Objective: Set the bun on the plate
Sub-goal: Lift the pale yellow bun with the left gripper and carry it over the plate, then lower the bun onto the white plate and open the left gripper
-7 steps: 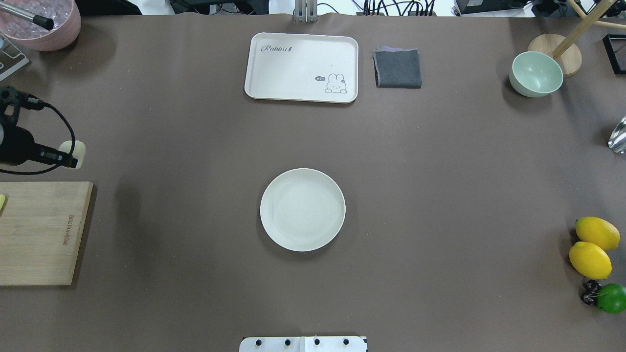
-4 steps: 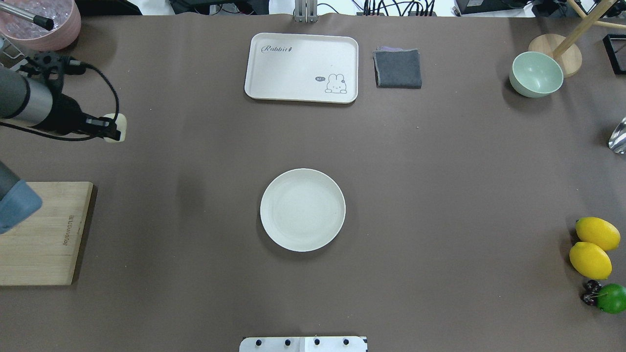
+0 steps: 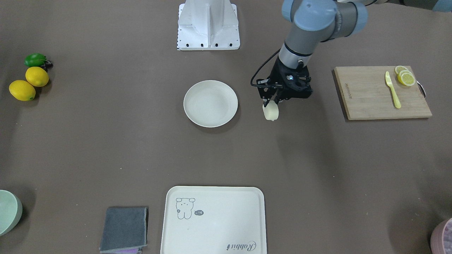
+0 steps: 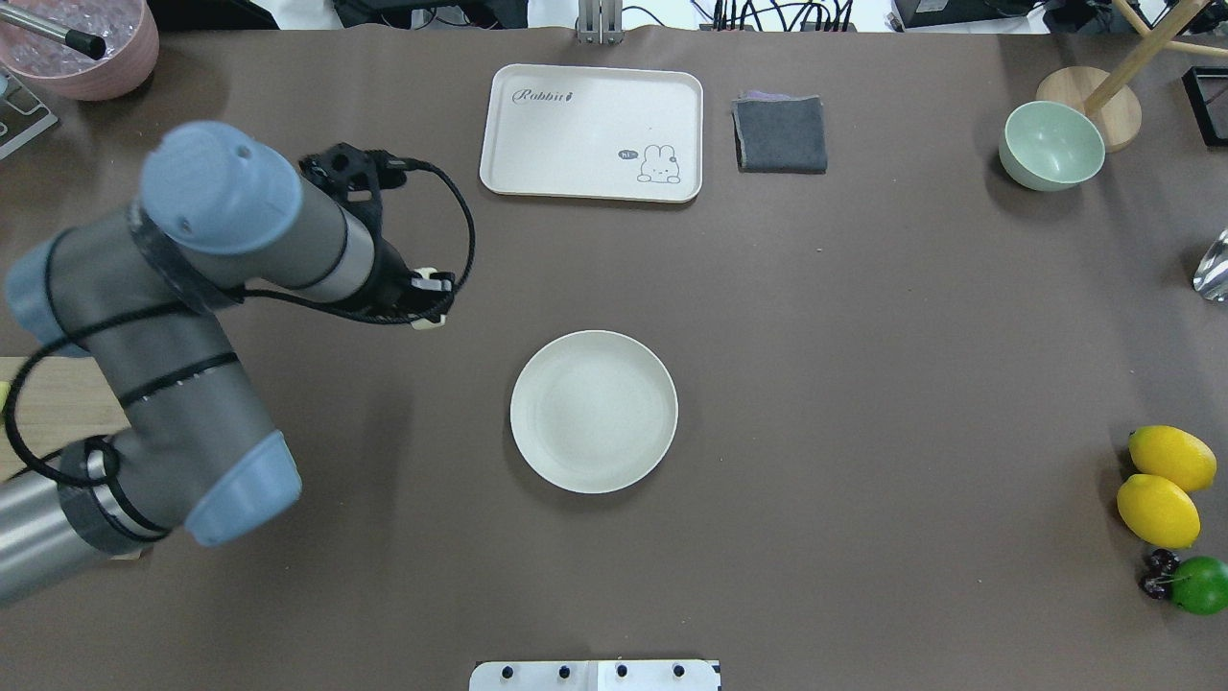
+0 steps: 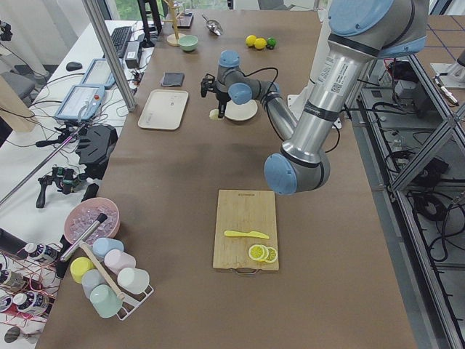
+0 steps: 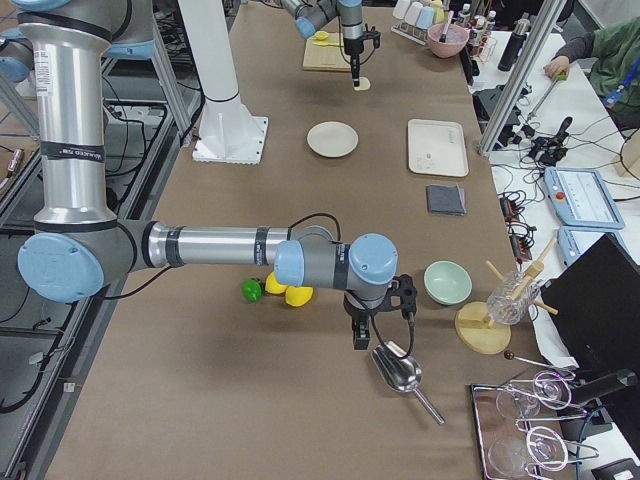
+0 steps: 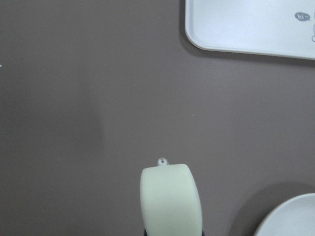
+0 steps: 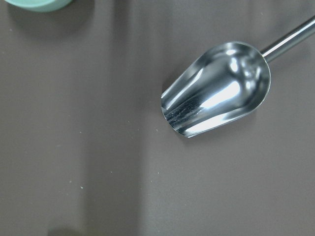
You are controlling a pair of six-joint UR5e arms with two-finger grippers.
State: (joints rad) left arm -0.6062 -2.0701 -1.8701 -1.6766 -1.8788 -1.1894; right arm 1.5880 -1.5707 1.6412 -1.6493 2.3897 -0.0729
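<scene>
**Your room around the bench**

You are working at a long table covered in matte brown sheeting [image 5: 182, 218], lit evenly from above so that shadows fall soft. Along its edge across from the robot runs a white desk [image 5: 43, 138] (strewn with black cables [image 5: 65, 134]), and a silver aluminium post [image 5: 109, 51] rises where table and desk meet. Past the desk's far end you can see a strip of window [image 5: 125, 6] showing green. Behind the robot lies a grey floor [image 5: 436, 305] crossed by silver metal framing [image 5: 407, 131].
</scene>
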